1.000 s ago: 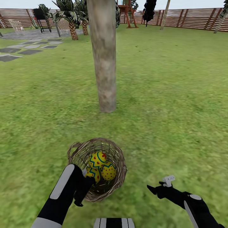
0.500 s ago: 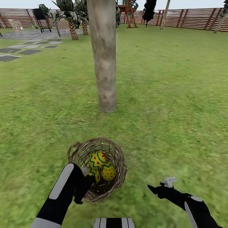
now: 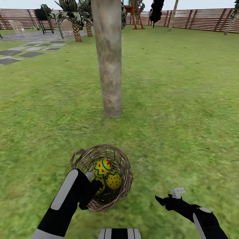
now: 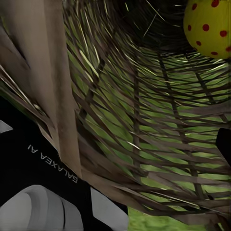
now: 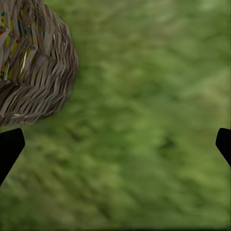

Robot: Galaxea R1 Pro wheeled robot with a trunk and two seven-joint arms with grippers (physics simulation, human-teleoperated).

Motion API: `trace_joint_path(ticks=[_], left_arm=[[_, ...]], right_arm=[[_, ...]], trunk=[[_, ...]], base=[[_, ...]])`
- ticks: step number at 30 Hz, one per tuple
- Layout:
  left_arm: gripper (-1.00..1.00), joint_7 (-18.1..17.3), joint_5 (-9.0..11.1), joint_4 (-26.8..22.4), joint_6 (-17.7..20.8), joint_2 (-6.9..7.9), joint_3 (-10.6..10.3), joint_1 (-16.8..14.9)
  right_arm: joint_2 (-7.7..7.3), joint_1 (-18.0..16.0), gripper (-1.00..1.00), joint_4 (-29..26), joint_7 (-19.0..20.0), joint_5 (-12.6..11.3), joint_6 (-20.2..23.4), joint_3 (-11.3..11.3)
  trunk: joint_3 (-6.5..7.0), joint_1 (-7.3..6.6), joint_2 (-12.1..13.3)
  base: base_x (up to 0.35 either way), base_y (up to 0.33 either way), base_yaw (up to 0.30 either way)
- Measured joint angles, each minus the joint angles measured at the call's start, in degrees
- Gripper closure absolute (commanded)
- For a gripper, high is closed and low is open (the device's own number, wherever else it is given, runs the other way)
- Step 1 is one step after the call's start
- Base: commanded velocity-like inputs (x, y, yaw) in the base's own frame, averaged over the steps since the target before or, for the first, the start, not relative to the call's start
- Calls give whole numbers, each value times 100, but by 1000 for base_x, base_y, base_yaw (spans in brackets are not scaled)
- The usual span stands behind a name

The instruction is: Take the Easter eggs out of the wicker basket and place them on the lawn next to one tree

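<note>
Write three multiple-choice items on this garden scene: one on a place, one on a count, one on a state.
1. Where does the wicker basket sit relative to the tree?
A. On the lawn, nearer the robot than the trunk
B. Behind the trunk
C. On the paving stones

2. How many Easter eggs lie in the basket?
A. One
B. Three
C. Five

3. What is the right end effector doing?
A. Holding an egg
B. Gripping the basket rim
C. Open and empty over grass

Answers: 1 A, the basket lies on grass between robot and trunk. 2 B, three yellow eggs show inside. 3 C, its fingers are spread with only lawn between them.
</note>
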Motion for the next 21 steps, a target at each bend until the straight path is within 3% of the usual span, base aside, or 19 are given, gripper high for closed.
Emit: trace_joint_path(ticks=[15, 21], left_arm=[[-100, -2, 47, -158, 243, -11, -57, 0], [-100, -180, 163, -234, 989, -19, -186, 0]], right_arm=[[0, 0, -100, 10, -1, -7, -8, 0], [0, 0, -100, 9, -1, -6, -9, 0]], trunk=[[0, 0, 0], [0, 0, 0]], base=[[0, 0, 0], [0, 0, 0]])
